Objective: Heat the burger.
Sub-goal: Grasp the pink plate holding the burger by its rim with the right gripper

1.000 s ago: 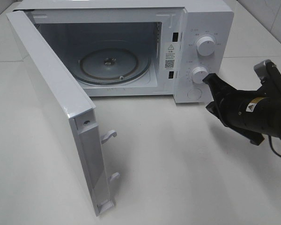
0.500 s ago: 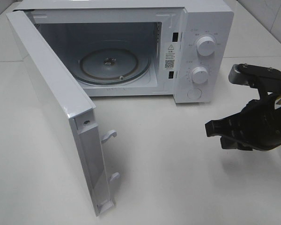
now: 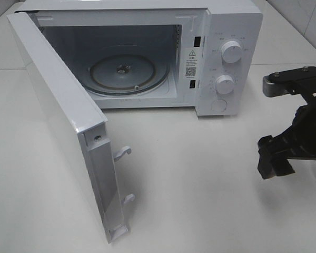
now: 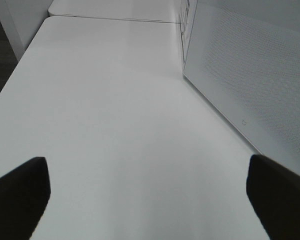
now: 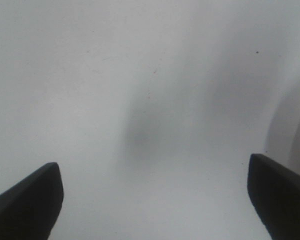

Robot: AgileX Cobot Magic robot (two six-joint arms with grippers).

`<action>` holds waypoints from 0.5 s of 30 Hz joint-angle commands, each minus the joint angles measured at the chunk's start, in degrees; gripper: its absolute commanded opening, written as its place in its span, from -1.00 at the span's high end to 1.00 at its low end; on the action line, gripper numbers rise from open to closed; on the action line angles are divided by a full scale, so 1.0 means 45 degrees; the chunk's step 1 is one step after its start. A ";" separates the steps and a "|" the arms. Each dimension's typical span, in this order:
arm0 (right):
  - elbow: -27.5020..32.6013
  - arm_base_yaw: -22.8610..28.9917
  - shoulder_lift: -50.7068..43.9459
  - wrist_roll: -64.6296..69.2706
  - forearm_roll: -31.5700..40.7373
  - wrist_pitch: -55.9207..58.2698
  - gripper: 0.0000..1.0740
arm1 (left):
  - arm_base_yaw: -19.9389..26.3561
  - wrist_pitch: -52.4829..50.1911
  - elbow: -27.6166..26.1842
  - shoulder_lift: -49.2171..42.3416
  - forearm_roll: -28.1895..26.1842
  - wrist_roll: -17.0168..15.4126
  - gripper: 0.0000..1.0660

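Since the microwave (image 3: 237,21) stands with its door (image 3: 58,116) swung wide and nothing on the glass turntable (image 3: 129,71), we judge the step in hand to be fetching the burger. It shows in none of the three views, so we cannot say where it lies.

Both pairs of jaws are released and hold nothing. The right jaws, at the end of the right arm (image 3: 303,137) off to the right of the control panel, are spread over the white surface (image 3: 200,184). The left jaws are spread just as wide over the surface, beside the outer face of the door.

To do this well, we would close on the burger from the sides, low on the stack, so that bun, lettuce, cheese and patty are gripped together. We would squeeze only enough to lift, since a hard pinch would likely crush the bun or shear the layers. We would carry it level and enter the cavity straight, clear of the door's latch hooks (image 3: 124,153) and the front frame. We would set it on the middle of the turntable before letting go. Only then would we shut the door and turn the lower knob (image 3: 225,84), which we take for the timer, though its markings are too small to read.
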 commanded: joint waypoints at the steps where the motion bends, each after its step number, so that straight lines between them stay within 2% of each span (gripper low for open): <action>1: -0.0153 -0.0764 0.0204 0.0051 -0.0216 0.0357 -0.86 | 0.0000 -0.0153 0.0000 -0.0204 -0.0013 0.0000 -0.92; 2: -0.0153 -0.0764 0.0204 0.0051 -0.0216 0.0357 -0.86 | 0.0000 -0.0153 0.0000 -0.0204 -0.0013 0.0000 -0.92; 4: -0.0242 -0.1821 0.0917 -0.0102 -0.0446 0.0879 -0.85 | 0.0000 -0.0153 0.0000 -0.0204 -0.0013 0.0000 -0.92; 8: -0.0242 -0.2610 0.1502 -0.0573 -0.0535 0.0917 -0.84 | 0.0000 -0.0153 0.0000 -0.0204 -0.0013 0.0000 -0.92; 10: -0.0242 -0.3387 0.2012 -0.0993 -0.0624 0.0688 -0.84 | 0.0000 -0.0153 0.0000 -0.0204 -0.0013 0.0000 -0.92; 15: -0.0369 -0.4444 0.2712 -0.1159 -0.0738 -0.0178 -0.82 | 0.0000 -0.0153 0.0000 -0.0204 -0.0013 0.0000 -0.92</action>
